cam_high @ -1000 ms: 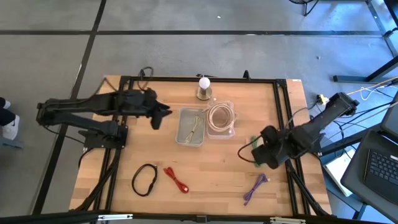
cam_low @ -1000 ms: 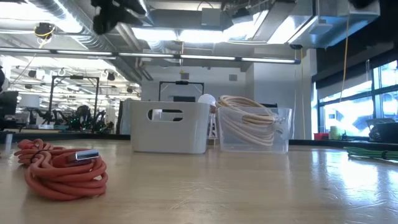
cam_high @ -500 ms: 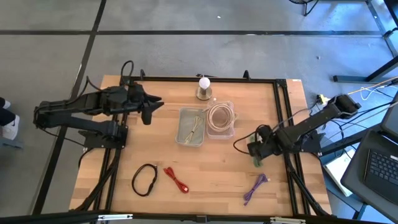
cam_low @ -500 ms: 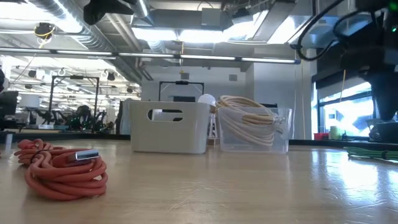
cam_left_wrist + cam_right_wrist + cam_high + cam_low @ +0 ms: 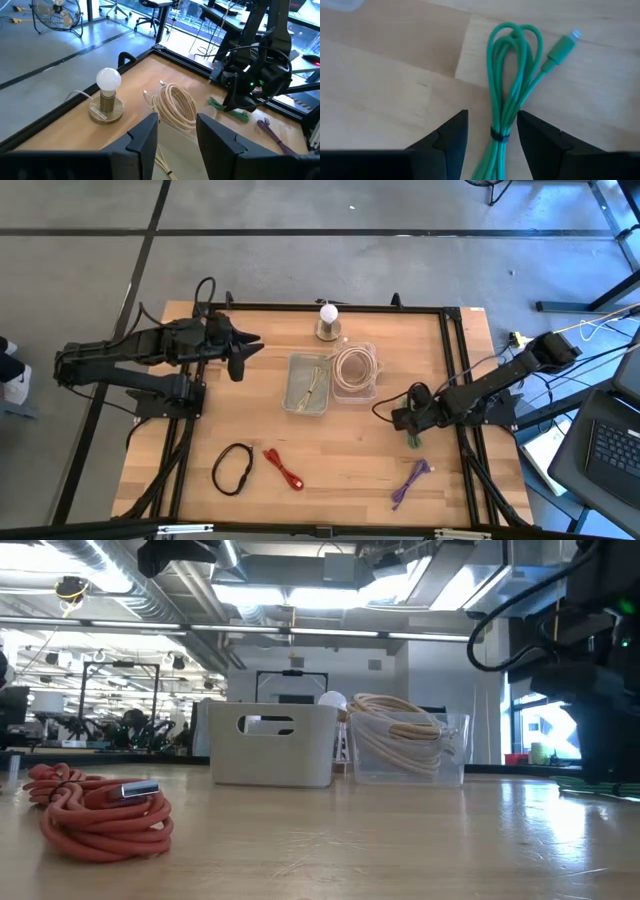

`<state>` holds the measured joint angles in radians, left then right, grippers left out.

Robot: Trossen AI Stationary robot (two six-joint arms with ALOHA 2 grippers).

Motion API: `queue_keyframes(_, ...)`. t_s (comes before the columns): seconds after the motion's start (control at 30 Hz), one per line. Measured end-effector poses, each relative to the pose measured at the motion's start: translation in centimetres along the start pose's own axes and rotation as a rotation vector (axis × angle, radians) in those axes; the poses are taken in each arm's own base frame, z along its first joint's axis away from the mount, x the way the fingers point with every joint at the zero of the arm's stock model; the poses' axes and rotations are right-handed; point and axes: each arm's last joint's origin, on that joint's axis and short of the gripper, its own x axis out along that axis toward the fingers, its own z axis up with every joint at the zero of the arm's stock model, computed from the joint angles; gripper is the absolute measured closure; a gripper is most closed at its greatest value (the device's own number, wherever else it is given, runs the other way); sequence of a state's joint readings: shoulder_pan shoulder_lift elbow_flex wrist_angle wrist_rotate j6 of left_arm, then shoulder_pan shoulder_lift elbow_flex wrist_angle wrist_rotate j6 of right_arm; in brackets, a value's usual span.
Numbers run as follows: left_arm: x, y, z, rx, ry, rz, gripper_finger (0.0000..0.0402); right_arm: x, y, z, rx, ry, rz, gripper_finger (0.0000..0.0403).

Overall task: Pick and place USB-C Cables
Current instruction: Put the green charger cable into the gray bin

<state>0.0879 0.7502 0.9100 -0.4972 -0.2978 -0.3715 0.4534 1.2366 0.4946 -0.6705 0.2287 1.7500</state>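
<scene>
The green cable bundle (image 5: 512, 75) lies flat near the table's right edge, tied with a dark band. My right gripper (image 5: 492, 114) is open and low over it, pointing down, one finger on each side of the bundle at the band, touching nothing that I can see. From above, the gripper (image 5: 408, 422) hides most of the green bundle (image 5: 413, 442). My left gripper (image 5: 240, 360) is open and hovers high over the table's far left part. A cream coil (image 5: 355, 368) fills the clear container. The red bundle (image 5: 284, 468), the black loop (image 5: 232, 468) and the purple bundle (image 5: 410, 482) lie near the near edge.
A white bin (image 5: 307, 385) with a thin cable inside stands beside the clear container (image 5: 405, 745) at the table's middle. A white ball on a round metal base (image 5: 328, 320) stands at the far edge. The red bundle (image 5: 95, 810) sits close to the low camera. Black frame rails border the table.
My right gripper has come down toward the green bundle and moved slightly toward the table's left; it now stands low over the bundle. My left gripper drew back a little toward the table's left and far edge, then stayed still. No cable has moved.
</scene>
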Motion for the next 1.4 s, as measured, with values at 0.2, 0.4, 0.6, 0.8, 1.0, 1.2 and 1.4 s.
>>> queue_keyframes(0.2,0.0,0.0,0.0,0.001,0.001,0.001,0.0274,0.7,-0.5,-0.1,0.005,-0.009,0.022,0.0235)
queue_keyframes(0.4,0.0,0.0,0.0,0.001,0.001,0.001,0.0274,0.8,-0.6,0.0,0.001,-0.01,0.009,0.0279)
queue_keyframes(0.6,0.0,0.0,0.0,-0.031,-0.004,0.012,0.0274,0.7,-0.8,0.0,-0.002,-0.013,-0.002,0.0378)
queue_keyframes(0.8,0.0,0.1,0.0,-0.034,-0.008,0.021,0.0274,-1.2,1.0,0.2,-0.007,-0.045,0.034,0.0386)
queue_keyframes(1.0,0.0,0.1,0.0,-0.037,-0.008,0.021,0.0274,-7.1,3.6,1.3,-0.096,-0.134,-0.015,0.0396)
queue_keyframes(1.2,0.1,0.0,0.0,-0.079,-0.009,0.021,0.0275,-15.6,6.9,2.9,-0.207,-0.394,0.162,0.0397)
queue_keyframes(1.4,1.5,-1.3,1.2,-0.068,-0.084,-0.146,0.0275,-21.8,10.8,4.1,-0.408,-0.741,0.431,0.0396)
